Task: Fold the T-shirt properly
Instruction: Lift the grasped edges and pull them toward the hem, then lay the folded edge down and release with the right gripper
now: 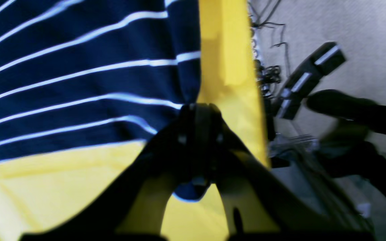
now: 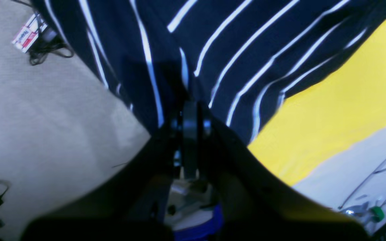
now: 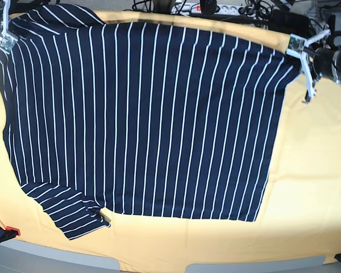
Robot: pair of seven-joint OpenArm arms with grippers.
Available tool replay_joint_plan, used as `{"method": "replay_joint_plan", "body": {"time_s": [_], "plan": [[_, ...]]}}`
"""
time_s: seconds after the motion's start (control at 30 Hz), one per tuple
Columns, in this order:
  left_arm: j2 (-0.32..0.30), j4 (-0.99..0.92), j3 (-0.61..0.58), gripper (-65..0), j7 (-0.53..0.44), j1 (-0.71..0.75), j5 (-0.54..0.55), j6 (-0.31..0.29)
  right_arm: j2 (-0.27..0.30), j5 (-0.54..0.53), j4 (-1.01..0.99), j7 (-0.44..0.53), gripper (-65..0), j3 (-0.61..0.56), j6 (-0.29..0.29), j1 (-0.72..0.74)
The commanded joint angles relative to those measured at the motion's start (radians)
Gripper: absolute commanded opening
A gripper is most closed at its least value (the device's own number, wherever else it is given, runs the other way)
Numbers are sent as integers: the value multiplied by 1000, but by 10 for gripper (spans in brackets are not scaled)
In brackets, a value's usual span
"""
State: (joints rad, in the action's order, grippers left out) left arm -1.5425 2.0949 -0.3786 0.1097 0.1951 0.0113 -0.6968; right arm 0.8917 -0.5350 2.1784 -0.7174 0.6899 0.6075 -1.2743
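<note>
The dark navy T-shirt (image 3: 142,119) with thin white stripes lies spread across the yellow table (image 3: 312,170), one sleeve at the near left. My left gripper (image 3: 296,44) is at the far right corner of the cloth, shut on its edge. Its wrist view shows the closed tips (image 1: 199,110) pinching the T-shirt (image 1: 62,83), with a bit of cloth poking through behind them. My right gripper (image 3: 4,38) holds the far left corner. In its wrist view the jaws (image 2: 190,110) are shut on the T-shirt (image 2: 246,40), which hangs stretched from them.
A power strip and tangled cables (image 3: 216,8) run along the table's far edge. A red-tipped clamp (image 3: 10,231) sits at the near left corner. Grey carpet (image 2: 45,110) and a black device (image 1: 310,77) lie beyond the table edge.
</note>
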Motion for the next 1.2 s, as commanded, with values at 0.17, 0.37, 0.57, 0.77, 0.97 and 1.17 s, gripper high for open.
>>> {"method": "replay_joint_plan", "body": {"time_s": [0.17,0.37,0.57,0.77,0.97,1.17], "plan": [[6,8,13,-650,-3,-116,51,6,12,19,7,86,-650,12,-58,34],[122,-33,13,-650,1,-132,24,76,12,11,-19,162,-650,3,-58,177],[223,-122,13,-650,-2,-137,-37,213,13,13,-150,185,-650,-124,-57,358],[314,-183,13,-650,-4,-212,-36,223,12,100,-278,202,-650,-317,-58,573],[378,-256,12,-650,-10,-246,-28,223,12,121,-354,202,-650,-434,-86,733],[410,-302,12,-650,-31,-246,-29,235,12,124,-424,209,-650,-464,-95,820]]}}
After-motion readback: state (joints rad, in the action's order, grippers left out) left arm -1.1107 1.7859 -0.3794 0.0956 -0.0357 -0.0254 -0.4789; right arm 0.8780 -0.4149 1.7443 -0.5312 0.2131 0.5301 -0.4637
